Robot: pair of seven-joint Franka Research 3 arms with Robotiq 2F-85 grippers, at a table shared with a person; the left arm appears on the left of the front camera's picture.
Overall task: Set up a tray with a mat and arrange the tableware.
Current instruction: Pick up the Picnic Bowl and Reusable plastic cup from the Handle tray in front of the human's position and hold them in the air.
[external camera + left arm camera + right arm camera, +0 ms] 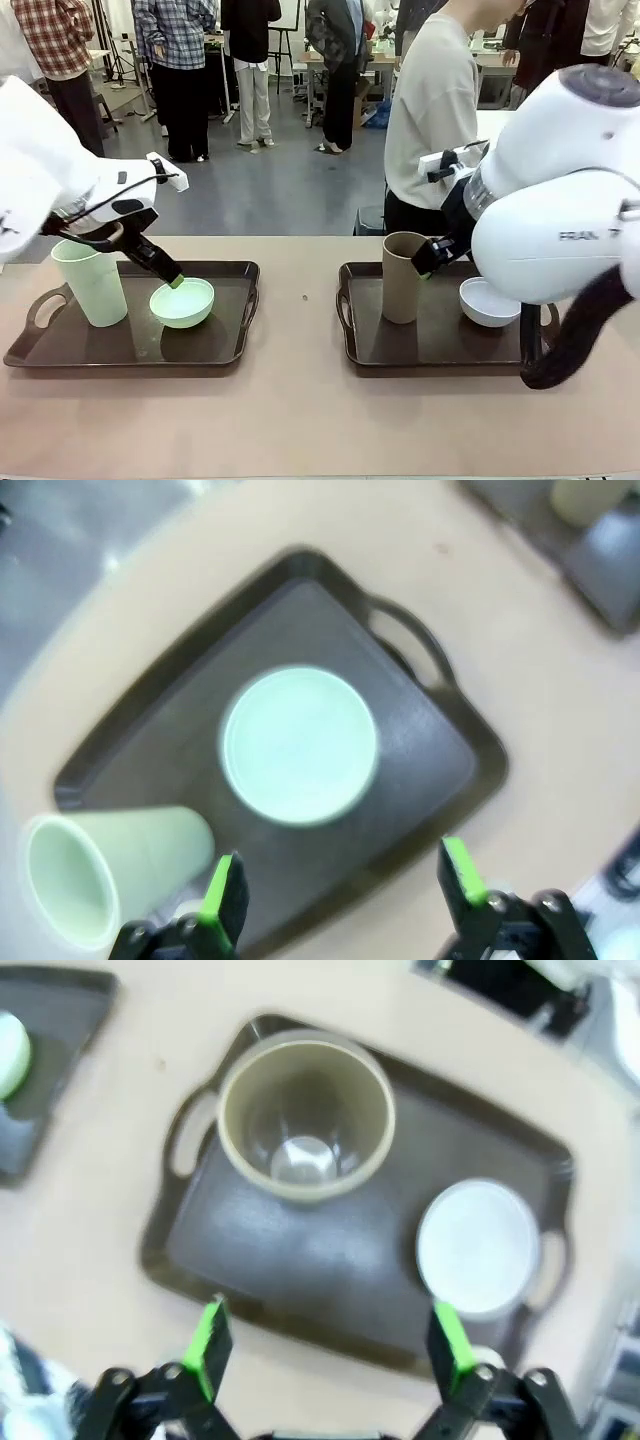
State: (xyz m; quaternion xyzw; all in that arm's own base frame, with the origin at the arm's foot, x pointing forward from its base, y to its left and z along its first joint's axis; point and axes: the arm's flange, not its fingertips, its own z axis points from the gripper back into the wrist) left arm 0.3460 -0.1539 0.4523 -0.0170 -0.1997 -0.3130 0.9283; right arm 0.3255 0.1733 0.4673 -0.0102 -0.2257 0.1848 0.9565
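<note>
Left hand [340, 875]: hangs spread and empty over the left tray [225, 345], faces the pale green bowl [298, 745] dead ahead, centred between the fingers, with the pale green cup [100, 875] upright off to one side. Right hand [330, 1345]: hangs spread and empty over the right tray [300, 1250], nearer the upright brown cup [305, 1115] ahead than the white bowl [478, 1245] beside it.

left tray [130, 348]: dark, with handles, flat on the tabletop [300, 420], well apart from the right tray.
right tray [440, 348]: same dark kind, flat.
pale green cup [90, 282]: tall, handleless, upright, at the left tray's left end.
pale green bowl [182, 302]: small, round, upright, empty, mid left tray, near the cup.
brown cup [404, 277]: tall, upright, empty, right tray's left part.
white bowl [489, 302]: small, round, upright, right tray's right part, apart from the brown cup.
</note>
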